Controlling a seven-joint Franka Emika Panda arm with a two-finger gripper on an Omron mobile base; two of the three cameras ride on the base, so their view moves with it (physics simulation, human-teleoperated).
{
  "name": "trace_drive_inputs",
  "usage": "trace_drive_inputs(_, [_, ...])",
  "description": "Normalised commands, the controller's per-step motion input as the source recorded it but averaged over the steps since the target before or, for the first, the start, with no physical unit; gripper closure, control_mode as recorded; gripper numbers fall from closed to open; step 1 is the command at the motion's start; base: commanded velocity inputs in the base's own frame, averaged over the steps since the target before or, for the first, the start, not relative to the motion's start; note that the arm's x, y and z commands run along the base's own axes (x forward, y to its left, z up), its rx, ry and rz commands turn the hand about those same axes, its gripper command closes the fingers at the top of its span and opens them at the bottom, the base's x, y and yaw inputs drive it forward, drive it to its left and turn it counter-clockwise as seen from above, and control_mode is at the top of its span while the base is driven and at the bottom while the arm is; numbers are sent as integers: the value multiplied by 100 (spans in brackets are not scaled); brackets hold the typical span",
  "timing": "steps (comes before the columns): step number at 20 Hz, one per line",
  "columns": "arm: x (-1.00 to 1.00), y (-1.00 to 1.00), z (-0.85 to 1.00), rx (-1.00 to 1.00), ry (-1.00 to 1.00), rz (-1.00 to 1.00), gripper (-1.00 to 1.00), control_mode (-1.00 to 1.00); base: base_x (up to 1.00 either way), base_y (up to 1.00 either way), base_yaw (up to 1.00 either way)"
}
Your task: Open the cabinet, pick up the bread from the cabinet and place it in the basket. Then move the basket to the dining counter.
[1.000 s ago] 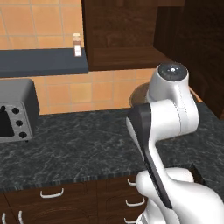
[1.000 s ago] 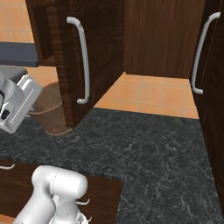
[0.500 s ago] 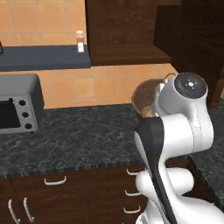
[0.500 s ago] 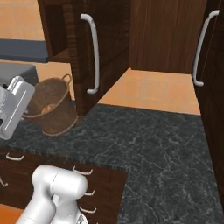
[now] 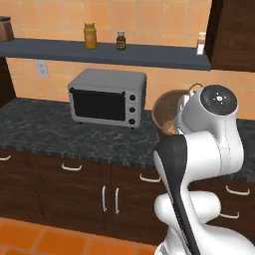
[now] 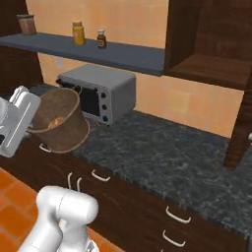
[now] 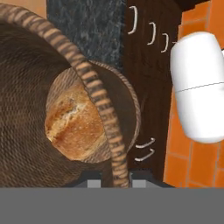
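Observation:
The round brown woven basket (image 6: pixel 61 123) hangs tilted in the air at the front edge of the black counter, and its rim also shows behind the arm (image 5: pixel 167 112). My gripper (image 7: pixel 114 181) is shut on the woven band of the basket (image 7: pixel 26 87), which runs down between the fingertips. The tan-brown bread (image 7: pixel 74 124) lies on the basket's bottom. In the right base view the gripper (image 6: pixel 32 129) holds the basket's left rim. The dark brown cabinet (image 6: pixel 211 49) stands open at the upper right, its shelf bare. The dining counter is out of view.
A silver toaster oven (image 5: pixel 107 97) sits on the black speckled counter (image 6: pixel 162 152) below a grey shelf (image 5: pixel 124 54) with small jars. Low drawers with white handles (image 5: pixel 72 167) run under the counter. Orange floor tiles (image 7: pixel 197 162) lie below.
The whole picture has swung: the base has moved, the cabinet slid to the right and the toaster oven came to the middle. The basket stays in the gripper, now off the counter.

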Motion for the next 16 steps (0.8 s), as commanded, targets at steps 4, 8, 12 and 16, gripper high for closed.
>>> trace_drive_inputs(4, [0, 0, 0, 0, 0, 0, 100, 100, 0, 85, 76])
trace_drive_inputs(8, [0, 0, 0, 0, 0, 0, 100, 100, 0, 56, 87])
trace_drive_inputs(12, [0, 0, 0, 0, 0, 0, 100, 100, 0, 41, 93])
trace_drive_inputs(16, [0, 0, 0, 0, 0, 0, 100, 100, 0, 11, 99])
